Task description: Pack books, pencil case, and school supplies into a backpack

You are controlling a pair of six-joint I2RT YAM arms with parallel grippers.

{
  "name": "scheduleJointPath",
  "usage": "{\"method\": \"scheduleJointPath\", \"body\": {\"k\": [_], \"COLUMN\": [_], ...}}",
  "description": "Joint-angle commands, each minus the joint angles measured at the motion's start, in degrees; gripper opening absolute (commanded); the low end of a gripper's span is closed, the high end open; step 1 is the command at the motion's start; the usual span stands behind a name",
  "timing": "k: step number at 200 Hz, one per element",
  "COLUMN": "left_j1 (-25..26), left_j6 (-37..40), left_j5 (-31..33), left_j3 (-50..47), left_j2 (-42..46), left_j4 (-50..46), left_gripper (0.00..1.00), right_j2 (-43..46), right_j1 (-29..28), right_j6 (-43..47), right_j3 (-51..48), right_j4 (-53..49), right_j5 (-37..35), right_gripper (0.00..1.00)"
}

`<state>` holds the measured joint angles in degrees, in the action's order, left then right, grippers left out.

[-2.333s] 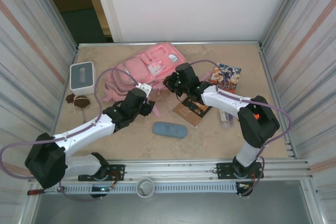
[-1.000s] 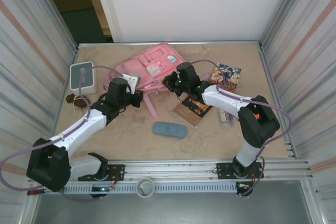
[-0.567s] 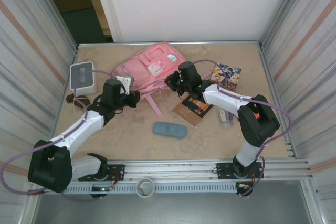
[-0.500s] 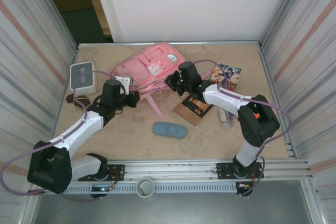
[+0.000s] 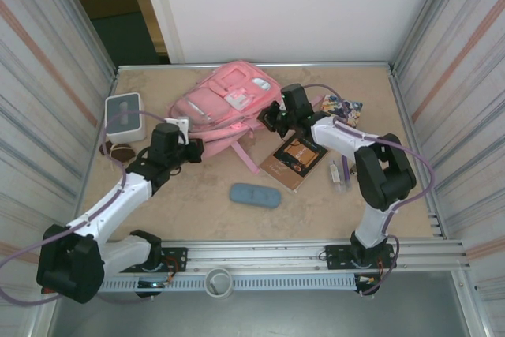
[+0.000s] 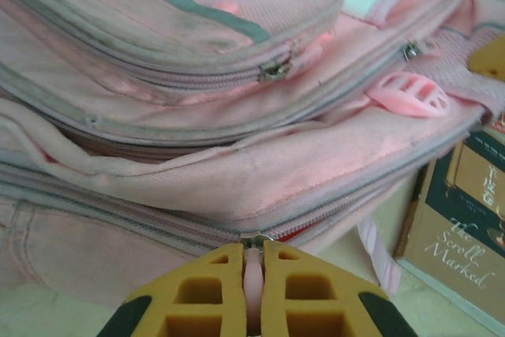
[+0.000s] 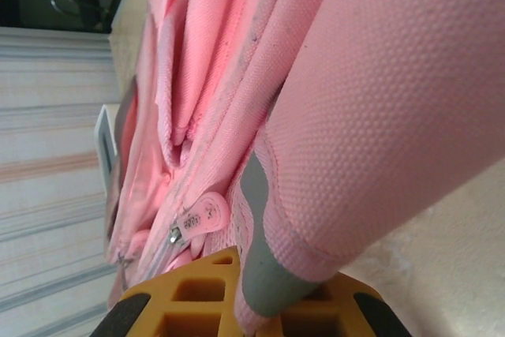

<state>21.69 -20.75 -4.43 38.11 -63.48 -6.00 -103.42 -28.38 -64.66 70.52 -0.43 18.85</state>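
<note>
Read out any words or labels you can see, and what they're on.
"The Scroll Marked": white script on the cover of the dark brown book.
Zipper pull on the backpack: tiny print, unreadable.
Comic book: lettering too small to read.

Top view: even diffuse overhead light, white back wall bright, no glare. Soft short shadows under the arms and backpack (image 5: 225, 100). Side walls bow slightly at the frame edges. Left wrist: backpack zips sharp, left gripper (image 6: 252, 256) soft at the bottom edge. Right wrist: fabric weave crisp, right gripper (image 7: 251, 278) and background blurred.
</note>
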Motion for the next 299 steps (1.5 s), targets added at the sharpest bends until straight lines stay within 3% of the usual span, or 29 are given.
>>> {"method": "scheduleJointPath", "body": {"k": [1,42,64,87,120,151,164,195,225,255,274,288,299], "left_j1": [3.1,8.1,9.8,10.9,11.8,12.2,12.4,12.4,9.8,3.0,2.2,2.2,2.2], "left_j6": [-1.9,-4.5,-4.5,-4.8,-4.2,-4.1,-3.9,-3.0,-1.3,-0.9,0.2,0.0,-0.7], "left_j5": [0.1,1.9,2.8,2.3,1.7,1.6,1.7,4.0,8.2,6.1,4.5,2.7,1.0], "left_j3": [3.5,7.0,8.9,9.5,9.8,9.3,8.8,6.8,3.4,0.2,0.8,1.4,1.6], "left_j2": [-2.1,-7.3,-9.6,-11.1,-12.1,-11.6,-11.2,-8.5,-3.8,-0.8,-0.6,-0.8,-1.0], "left_j4": [-0.2,3.6,4.0,5.0,5.3,5.3,5.3,3.8,1.4,0.7,0.0,0.5,1.3], "left_gripper": [0.00,0.00,0.00,0.00,0.00,0.00,0.00,0.00,0.00,0.00,0.00,0.00,0.00], "right_j2": [-4.8,-10.3,-7.0,-3.2,-1.5,-4.7,-6.6,-8.3,-5.4,-3.1,-3.6,-4.0,-3.3], "right_j1": [3.9,8.2,8.6,6.9,1.0,-3.0,-3.3,-2.2,2.1,6.1,7.7,8.2,8.3], "right_j6": [5.9,14.0,15.0,10.9,5.9,2.1,0.7,3.3,6.8,10.4,12.7,16.0,21.1], "right_j3": [6.7,15.9,10.9,2.5,-2.2,-1.8,-0.9,1.7,0.0,0.0,2.1,4.4,5.8], "right_j4": [-2.7,-13.3,-13.4,-7.4,-1.6,3.0,5.0,1.9,-1.1,-4.1,-5.9,-9.5,-13.2], "right_j5": [3.0,7.6,7.0,9.9,10.3,7.7,7.9,6.6,6.4,7.4,9.1,9.2,8.2], "right_gripper": [0.13,0.41,0.53,0.73,0.81,0.80,0.74,0.32,0.08,0.09,0.12,0.18,0.30]}}
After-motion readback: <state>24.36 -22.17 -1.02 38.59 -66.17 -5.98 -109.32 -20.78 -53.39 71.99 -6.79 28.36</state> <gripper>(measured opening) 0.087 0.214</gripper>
